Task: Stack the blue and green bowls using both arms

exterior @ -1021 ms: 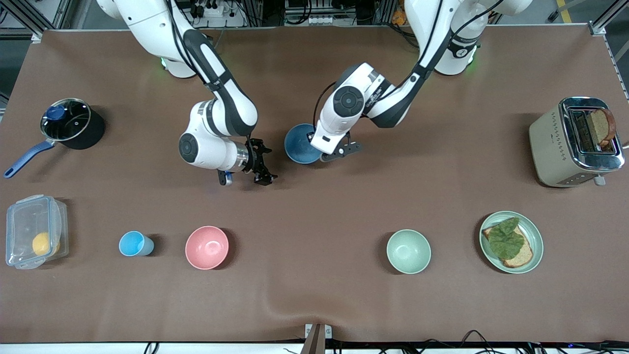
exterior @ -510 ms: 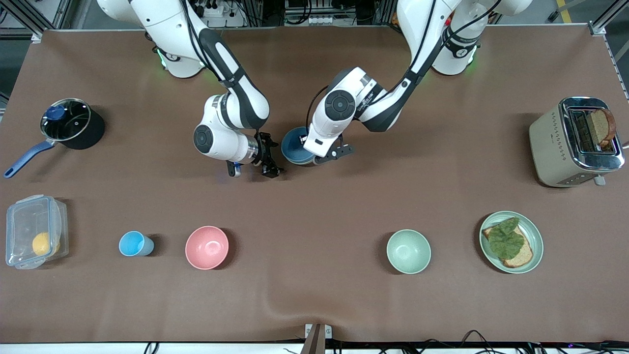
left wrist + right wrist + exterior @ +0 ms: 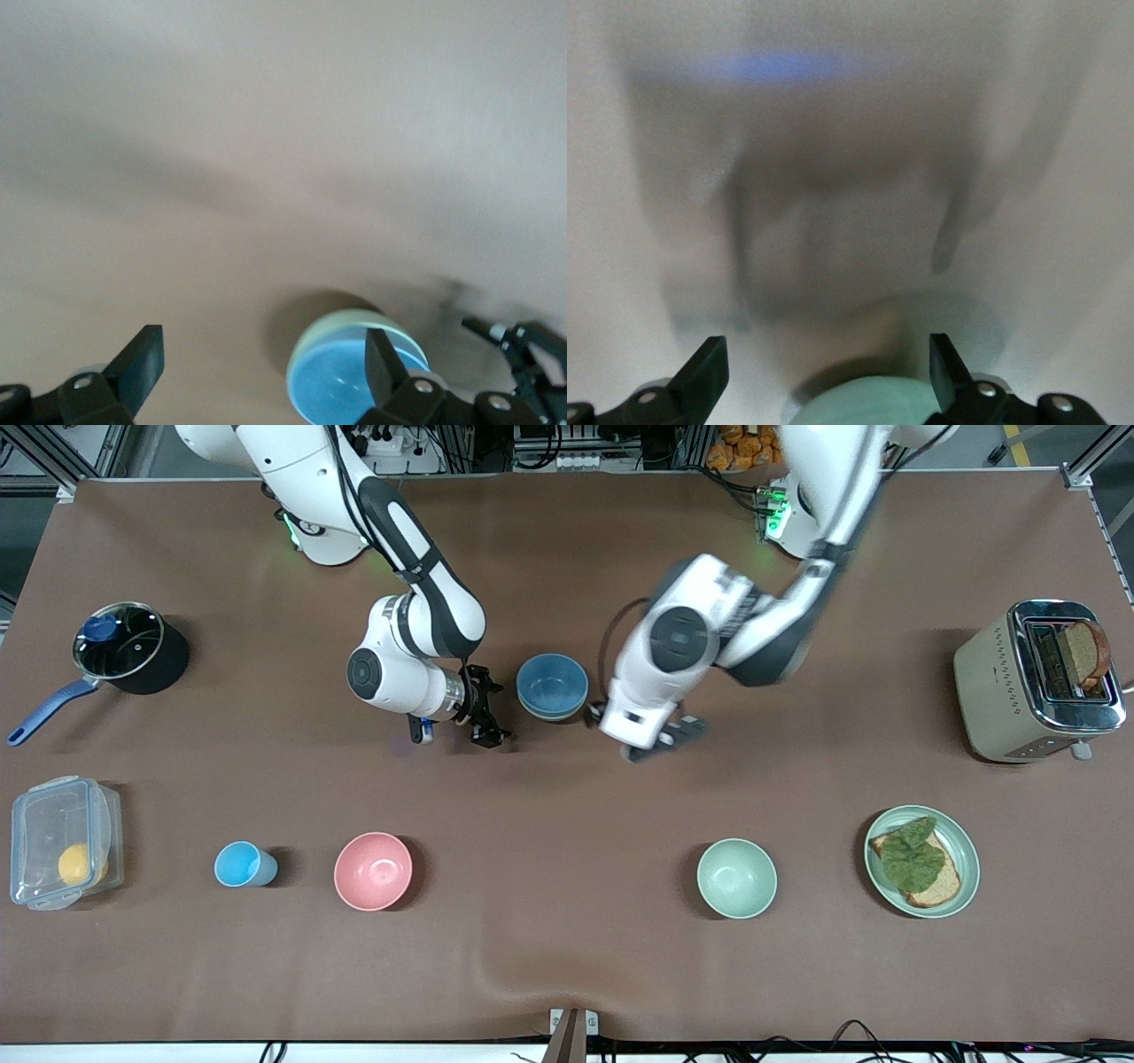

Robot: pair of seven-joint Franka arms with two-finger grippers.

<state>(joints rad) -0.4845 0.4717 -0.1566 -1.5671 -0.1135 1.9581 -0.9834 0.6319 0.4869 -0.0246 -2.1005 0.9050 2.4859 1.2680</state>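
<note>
- 2 round matte bowls sit nested mid-table between the arms: the medium-blue bowl rests inside a pale sage-green bowl, of which only a thin rim shows beneath it.
- A 2nd pale green bowl stands alone, nearer the front camera, toward the left arm's end of the brown table.
- Left gripper hangs just beside the stack, fingers spread wide and holding nothing.
- Right gripper hovers low beside the stack at its other flank, fingers also spread, empty.
- Judgement: the stacking looks done.
- Handling: both bowls look light, rigid and smooth, so likely to slip; the thin rim, pinched wall between fingers, seems the best hold.
</note>
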